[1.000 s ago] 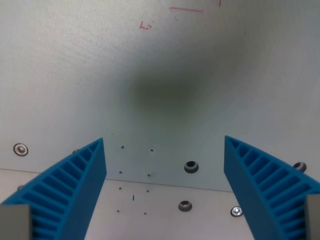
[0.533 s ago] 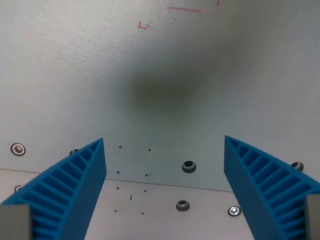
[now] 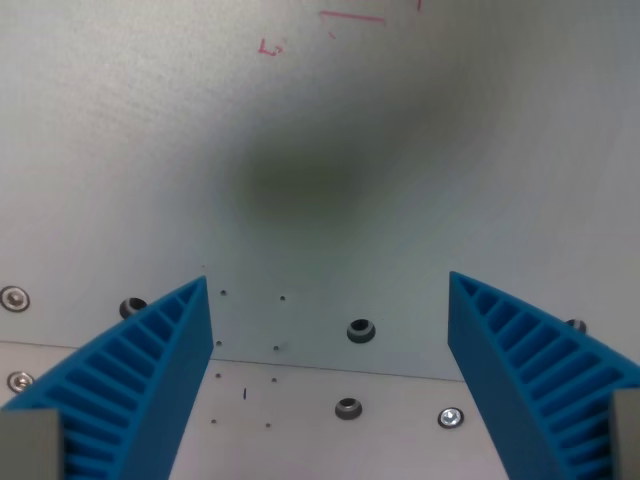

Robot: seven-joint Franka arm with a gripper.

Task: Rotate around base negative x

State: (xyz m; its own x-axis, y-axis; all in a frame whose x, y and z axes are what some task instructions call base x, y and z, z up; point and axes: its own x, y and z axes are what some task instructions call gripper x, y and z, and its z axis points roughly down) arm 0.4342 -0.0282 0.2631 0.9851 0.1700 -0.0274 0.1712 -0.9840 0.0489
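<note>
My gripper [image 3: 328, 290] is open and empty. Its two blue ribbed fingers [image 3: 150, 370] stand wide apart at the bottom corners of the wrist view. Between and beyond them lies a pale grey-white board [image 3: 320, 130] with a dark soft shadow [image 3: 300, 180] on it. No object to grasp shows in the view.
Red pen marks [image 3: 352, 17] are at the top edge of the board. A seam [image 3: 330, 366] crosses low in the view, with a metal plate below. Dark bolt holes [image 3: 360, 330], small screws [image 3: 451, 417] and tiny drill holes [image 3: 246, 376] lie around the seam.
The whole scene has shifted to the wrist view's left and slightly up, so the camera has moved. The fingers keep the same wide opening.
</note>
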